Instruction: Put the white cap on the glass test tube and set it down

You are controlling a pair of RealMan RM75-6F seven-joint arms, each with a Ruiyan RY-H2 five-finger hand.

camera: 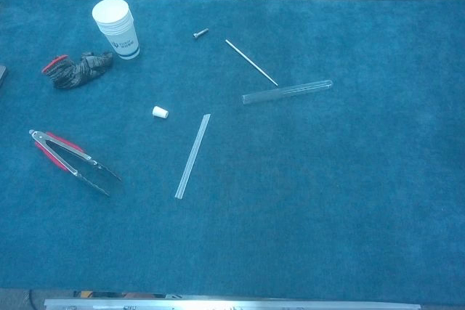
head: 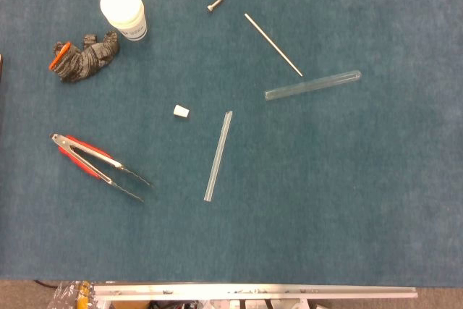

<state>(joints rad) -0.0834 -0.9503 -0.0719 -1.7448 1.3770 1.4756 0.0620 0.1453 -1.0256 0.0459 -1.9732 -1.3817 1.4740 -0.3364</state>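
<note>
Surface: blue carpet-like tabletop (head: 376, 200), carrying every item listed below.
Left hand: absent from both views; whether its fingers are spread or curled cannot be told.
Right hand: absent from both views; same limitation applies.
Task item 1: small white tapered cap (head: 181, 111), lying on its side near the tabletop centre, slightly toward the left edge. It touches nothing.
Task item 2: clear glass test tube (head: 312, 85), lying flat right of centre, toward the far edge. The rounded closed end points toward the right edge; the open mouth faces the cap.
Separation: cap and tube lie well apart, with bare cloth between them. Judgement: capping has not begun.
Neighbour A: thin metal rod (head: 273, 44), lying diagonally just beyond the tube; its near tip ends close to the tube wall. Contact cannot be confirmed.
Neighbour B: clear straight plastic strip (head: 218, 155), lying between centre and near edge, its far end near the tube mouth.
Other items: white paper cup (head: 124, 11) and dark crumpled glove (head: 85, 58) toward the far left corner; red-handled metal tongs (head: 94, 163) by the left edge; small metal bolt (head: 215, 4) by the far edge.
Open room: the right edge and the near edge are bare cloth. Judgement: best approach corridor and set-down zone.
Caution: the tube is round and may roll when nudged.
</note>
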